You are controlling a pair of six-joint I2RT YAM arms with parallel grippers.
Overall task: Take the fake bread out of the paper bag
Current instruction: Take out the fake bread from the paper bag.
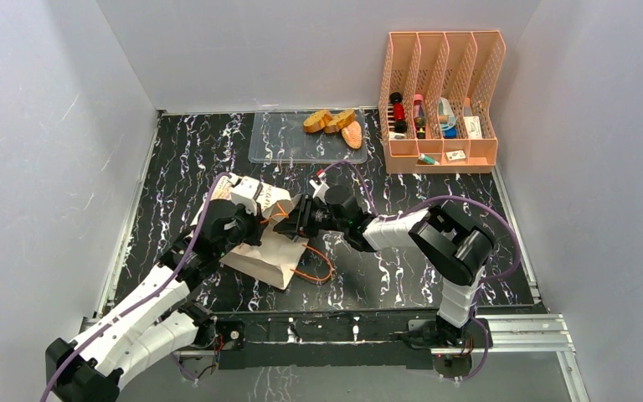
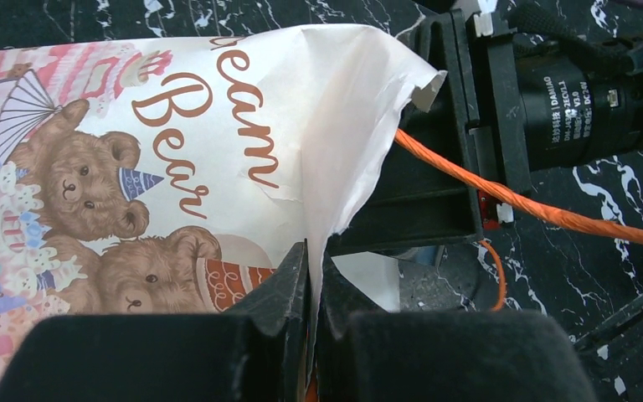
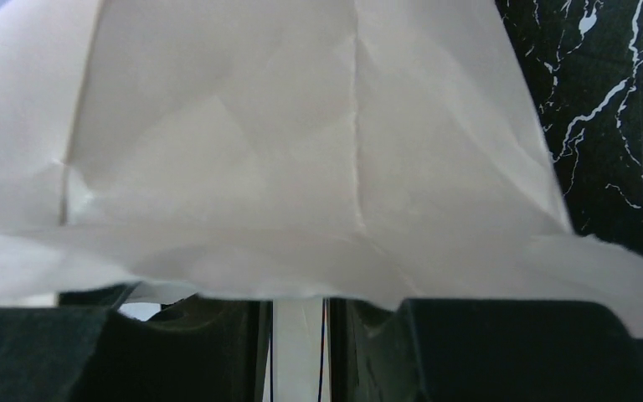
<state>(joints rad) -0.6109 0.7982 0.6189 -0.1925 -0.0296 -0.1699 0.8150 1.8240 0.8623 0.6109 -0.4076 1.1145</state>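
Rim of the paper bag (image 2: 218,126) sits clamped tight in my left pincer (image 2: 313,260); my right pincer (image 3: 298,311) is under paper, grip I cannot tell.

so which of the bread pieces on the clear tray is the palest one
The oval piece at the right end of the group. It is pale peach-orange, while the middle piece and the left piece are darker golden-brown.

You're looking at a cream paper carrier bag (image 2: 243,100) printed with brown teddy bears, brown script and pink-blue cakes. Thin cord handle (image 2: 552,213) is orange. Black marble-pattern tabletop (image 1: 402,280) has white veins. Golden-brown toy bread pieces (image 1: 335,124) upper centre, peach perforated file rack (image 1: 439,67) upper right.
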